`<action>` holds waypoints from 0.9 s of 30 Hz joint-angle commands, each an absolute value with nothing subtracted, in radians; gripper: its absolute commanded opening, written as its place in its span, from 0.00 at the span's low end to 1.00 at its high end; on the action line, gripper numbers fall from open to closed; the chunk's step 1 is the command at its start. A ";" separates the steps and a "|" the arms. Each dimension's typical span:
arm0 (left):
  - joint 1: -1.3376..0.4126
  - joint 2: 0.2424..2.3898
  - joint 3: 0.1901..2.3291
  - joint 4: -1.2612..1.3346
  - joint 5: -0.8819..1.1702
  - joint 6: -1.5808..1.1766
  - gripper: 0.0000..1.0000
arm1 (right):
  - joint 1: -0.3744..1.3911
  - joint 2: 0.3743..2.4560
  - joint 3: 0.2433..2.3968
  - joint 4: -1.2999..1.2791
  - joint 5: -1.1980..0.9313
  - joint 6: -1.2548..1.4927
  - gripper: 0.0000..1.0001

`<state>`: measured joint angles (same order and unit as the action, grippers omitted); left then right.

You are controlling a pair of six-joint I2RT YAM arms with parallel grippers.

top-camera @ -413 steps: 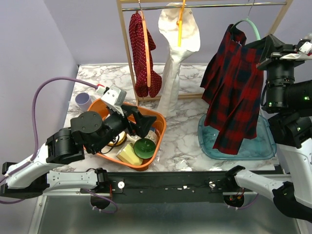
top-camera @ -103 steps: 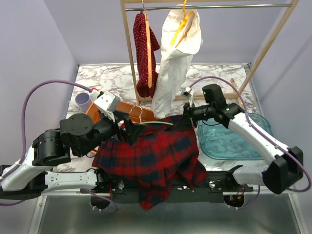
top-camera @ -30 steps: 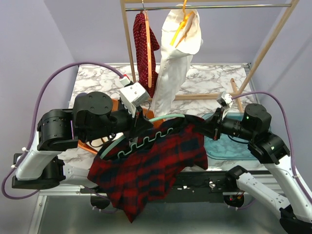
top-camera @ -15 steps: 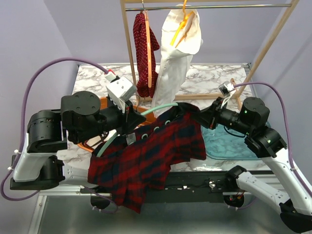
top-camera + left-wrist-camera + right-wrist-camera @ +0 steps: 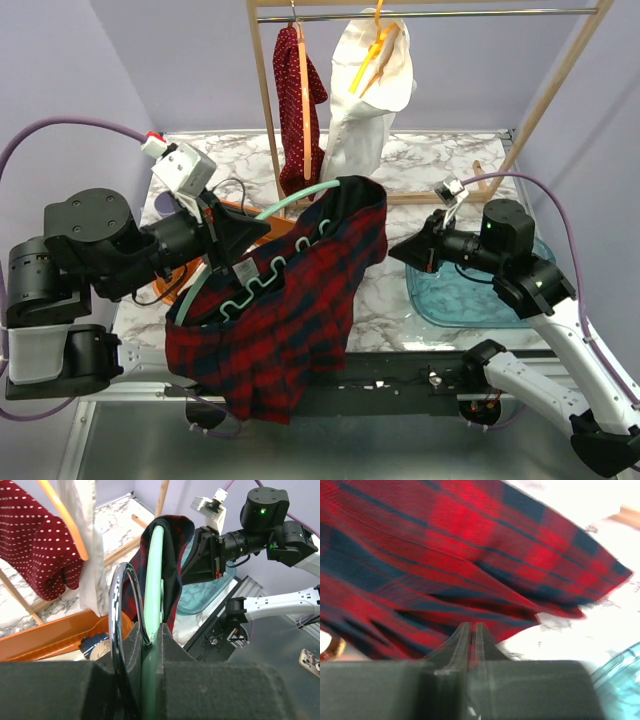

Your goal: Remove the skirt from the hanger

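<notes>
I held the hanger (image 5: 300, 199) lifted in the air with my left gripper (image 5: 236, 232), above the near side of the counter (image 5: 385, 290). I judged this height was needed so the skirt (image 5: 290, 320) could hang free and not lie on anything. The hanger was tilted, with its far end lower, and the waist of the skirt wrapped around that far end. The rest of the red and blue cloth fell down toward the near edge of the counter. Whether the near end of the hanger was still inside the waist, I could not tell.

In the left wrist view, my left gripper was clamped on the green body of the hanger, just beside its metal hook (image 5: 125, 610). The jaws were almost together, with only the thin hanger between them.

My right gripper (image 5: 400, 250) stood just beside the right edge of the skirt and pointed at it, over the counter beside the teal tray (image 5: 500, 305). Its fingers (image 5: 462, 635) were slightly apart with nothing between them, and the cloth was in front of the tips, not touching them. So the skirt was not yet off. I judged the right gripper would have to open wider and take the cloth near the waist to pull it off the far end.
</notes>
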<state>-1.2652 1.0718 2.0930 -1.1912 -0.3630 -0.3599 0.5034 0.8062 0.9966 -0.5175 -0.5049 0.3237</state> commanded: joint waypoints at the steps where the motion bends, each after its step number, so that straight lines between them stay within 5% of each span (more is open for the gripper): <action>1: -1.262 1.081 2.120 -1.065 -0.319 -0.379 0.00 | 0.499 0.790 1.046 -0.512 -0.722 0.226 0.54; 5: -1.264 1.066 2.088 -1.060 -0.313 -0.387 0.00 | 0.499 0.732 1.069 -0.509 -0.696 0.189 0.76; 6: -1.262 1.065 2.082 -1.060 -0.308 -0.388 0.00 | 0.499 0.727 1.081 -0.511 -0.706 0.166 0.92; 7: -1.262 1.063 2.079 -1.054 -0.304 -0.388 0.00 | 0.499 0.729 1.091 -0.512 -0.698 0.157 0.96; 17: -1.262 1.071 2.054 -1.031 -0.256 -0.400 0.00 | 0.499 0.886 1.147 -0.390 -0.735 0.135 0.98; 19: -1.264 1.072 2.051 -1.032 -0.255 -0.402 0.00 | 0.499 0.917 1.167 -0.374 -0.703 0.141 0.90; 21: -1.264 1.074 2.056 -1.037 -0.261 -0.402 0.00 | 0.499 0.931 1.187 -0.368 -0.671 0.141 0.60; 22: -1.264 1.074 2.062 -1.048 -0.267 -0.406 0.00 | 0.499 0.936 1.186 -0.371 -0.613 0.155 0.36; 25: -1.262 1.068 2.085 -1.077 -0.316 -0.410 0.00 | 0.499 0.924 1.137 -0.419 -0.463 0.169 0.19; 27: -1.262 1.057 2.097 -1.083 -0.345 -0.410 0.00 | 0.497 0.923 1.088 -0.445 -0.387 0.175 0.16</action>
<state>-1.2640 1.0870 2.0464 -1.1545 -0.2966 -0.3820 0.5022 0.9421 1.1419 -0.4198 -0.6147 0.1642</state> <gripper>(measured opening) 0.159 0.194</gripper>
